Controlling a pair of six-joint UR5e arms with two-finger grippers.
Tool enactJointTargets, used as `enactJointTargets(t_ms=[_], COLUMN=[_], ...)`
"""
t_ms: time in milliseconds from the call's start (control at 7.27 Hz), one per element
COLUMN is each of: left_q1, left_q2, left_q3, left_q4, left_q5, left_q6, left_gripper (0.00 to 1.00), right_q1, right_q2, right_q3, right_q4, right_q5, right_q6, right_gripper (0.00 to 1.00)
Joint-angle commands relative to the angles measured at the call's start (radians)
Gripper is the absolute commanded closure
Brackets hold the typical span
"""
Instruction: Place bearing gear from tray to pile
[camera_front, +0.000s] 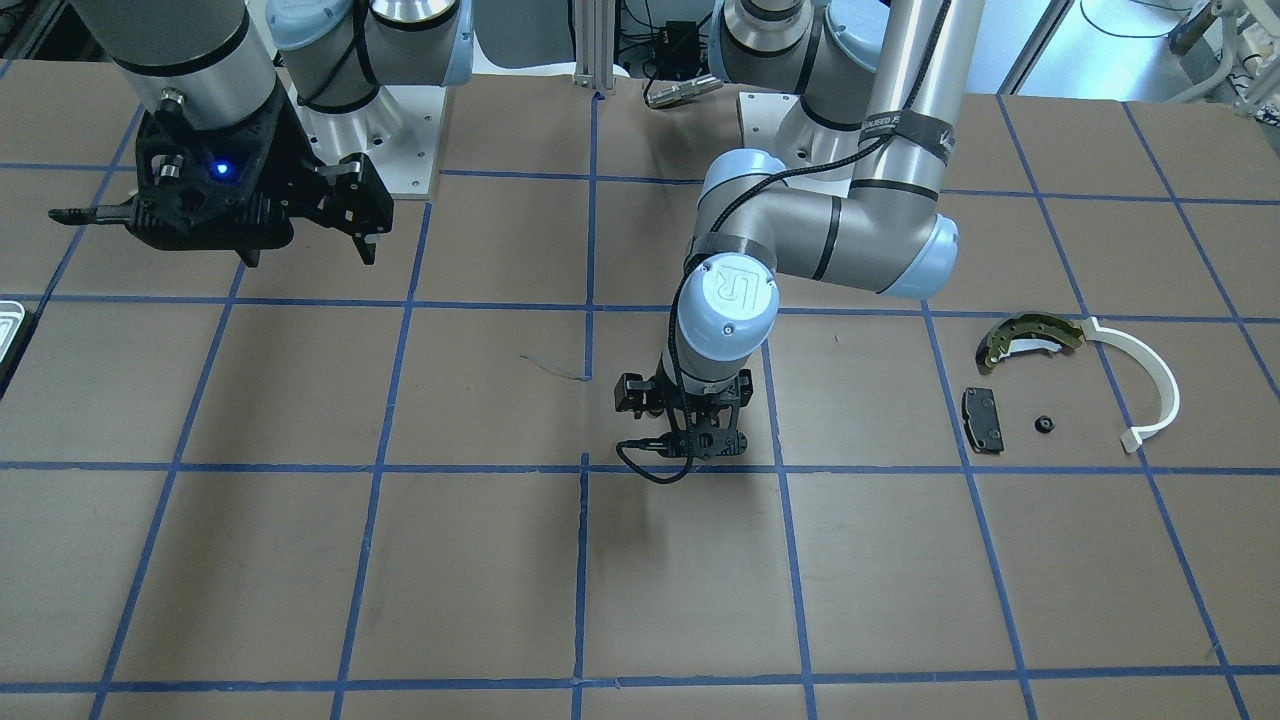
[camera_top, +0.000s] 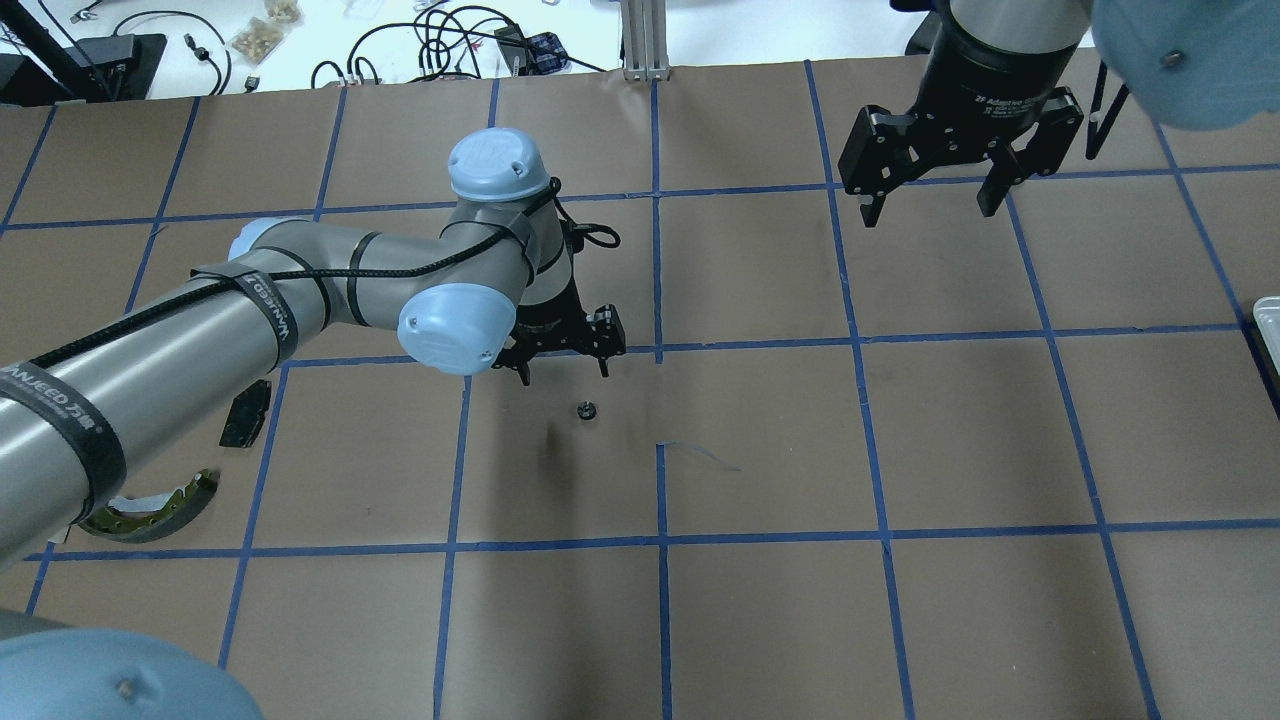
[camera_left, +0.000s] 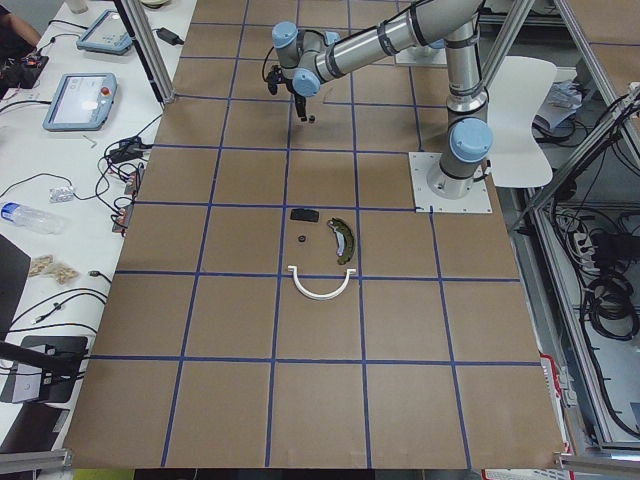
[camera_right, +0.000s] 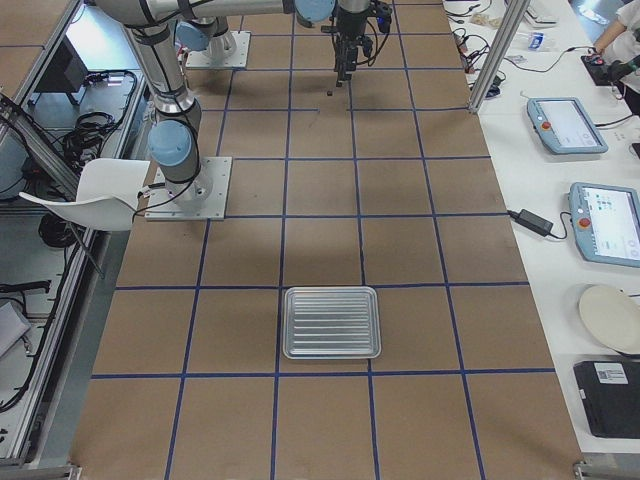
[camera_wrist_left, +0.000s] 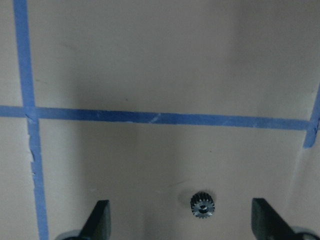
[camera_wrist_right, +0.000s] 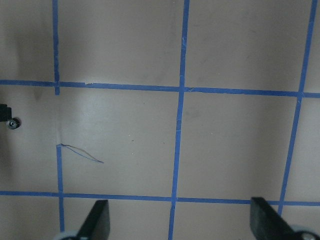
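One gear (camera_wrist_left: 202, 205) lies flat on the table (camera_top: 760, 610) beneath the left gripper (camera_top: 564, 372). That gripper's two fingers (camera_wrist_left: 100, 220) are spread wide. The gear sits between them, touching neither, and in the wrist view it is nearer the finger on the right.

The right gripper (camera_top: 928, 210) hangs above the table well off to the left gripper's right. Its two fingers are also spread apart and hold nothing.

The pile (camera_left: 343, 240) lies well away on the left gripper's left and has four pieces:
- one black pad (camera_front: 982, 420)
- one brake shoe (camera_front: 1028, 338)
- one white arc (camera_front: 1140, 385)
- one small dark round part (camera_front: 1045, 424), between the pad and the arc

One ribbed metal tray (camera_right: 331, 322) sits far out on the right gripper's right.
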Motion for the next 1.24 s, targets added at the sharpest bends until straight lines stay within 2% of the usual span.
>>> enactJointTargets(t_ms=[0,138,275,413,550,688,825,1101], left_q1=[-0.011,-0.009,-0.009,-0.011,-0.009,-0.009,-0.011,-0.011], left_q2=[-0.003,-0.006,-0.01,-0.014,-0.02,-0.02,-0.02,-0.02], left_q3=[-0.057,-0.065,-0.062,-0.063,-0.063,-0.063,-0.065,-0.065], left_q4=[0.066,0.068,0.068,0.066,0.068,0.066,0.064,0.066], left_q5=[-0.004,-0.027,-0.045,-0.046,-0.046,-0.046,-0.043,-0.043], left_q6=[-0.001,0.005,0.016,0.017,0.017,0.016,0.016,0.014], left_gripper=[0.05,0.06,0.13,0.33,0.41,0.44,0.49,0.49], right_q1=[-0.032,-0.032,-0.026,-0.026,-0.028,-0.026,-0.034,-0.031], right_q2=[0.004,-0.013,-0.016,-0.016,-0.012,-0.012,-0.025,-0.029], right_q3=[0.004,0.004,0.004,0.005,0.005,0.019,0.033,0.073], right_q4=[-0.05,-0.052,-0.053,-0.053,-0.053,-0.04,-0.079,-0.138], right_q5=[-0.025,-0.038,-0.034,-0.035,-0.035,-0.037,-0.023,-0.031], right_q6=[0.003,0.001,0.014,0.014,0.005,-0.002,-0.002,-0.014], right_gripper=[0.0,0.0,0.0,0.0,0.0,0.0,0.0,0.0])
